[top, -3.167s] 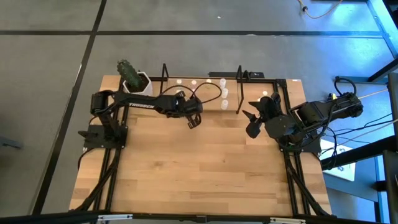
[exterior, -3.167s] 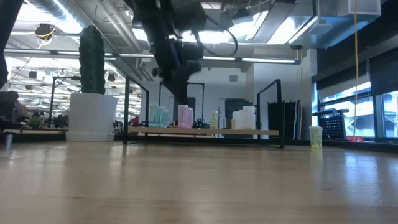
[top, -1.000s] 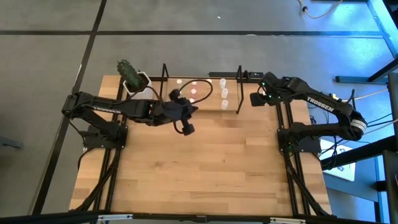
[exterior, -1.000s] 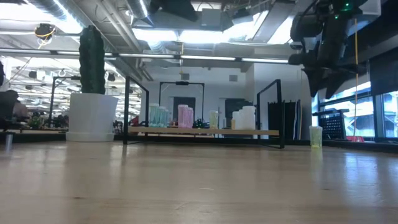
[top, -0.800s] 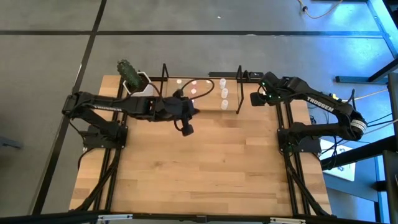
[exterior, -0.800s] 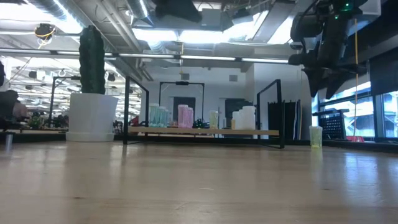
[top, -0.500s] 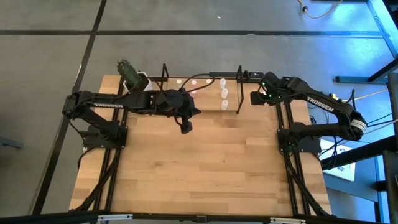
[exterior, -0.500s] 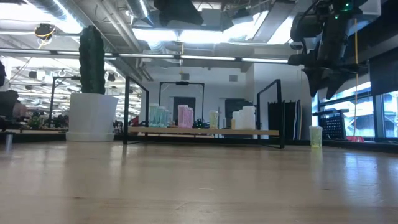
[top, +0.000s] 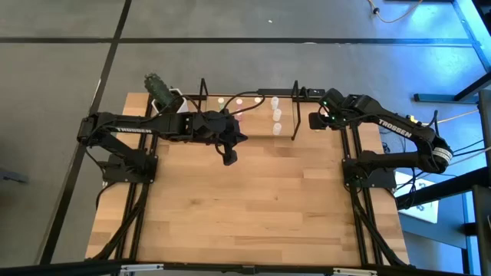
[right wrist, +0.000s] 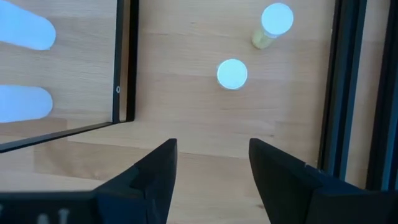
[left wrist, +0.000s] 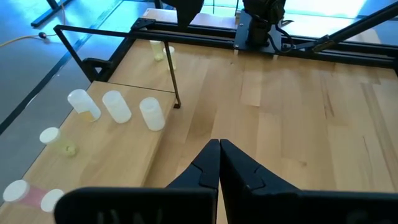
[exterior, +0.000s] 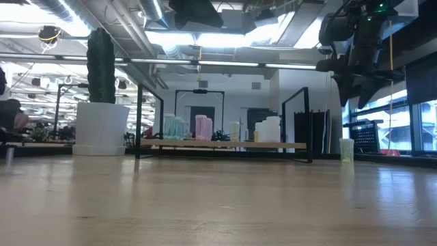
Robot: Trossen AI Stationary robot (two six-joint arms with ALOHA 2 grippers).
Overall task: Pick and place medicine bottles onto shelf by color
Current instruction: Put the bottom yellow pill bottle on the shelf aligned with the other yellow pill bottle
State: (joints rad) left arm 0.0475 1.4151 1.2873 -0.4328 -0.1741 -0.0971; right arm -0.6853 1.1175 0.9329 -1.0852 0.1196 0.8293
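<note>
Overhead, the left gripper (top: 227,159) of the dark left arm has pulled back off the low black wire shelf with its light wooden floor (top: 285,132) and hangs over bare wooden table (top: 253,207) at six o'clock of the shelf's middle, jaws pressed together and empty. The right gripper (top: 313,121) has swung from over the bare table to just outside the shelf's three o'clock end loop, which suggests a pick there comes next.

From table height, the tiny whitish cylindrical medicine bottles (exterior: 203,128) stand on the shelf in colour groups: green, pink, yellowish, white. One pale bottle (exterior: 347,149) stands alone at three o'clock, outside the rack, with the right gripper above it.

The left wrist camera shows closed fingers (left wrist: 219,168) and three white bottles (left wrist: 117,106) in a row.

The right wrist camera looks down between wide, empty jaws onto two unsorted bottles, a white-topped one (right wrist: 232,74) and a yellowish one (right wrist: 272,26).
</note>
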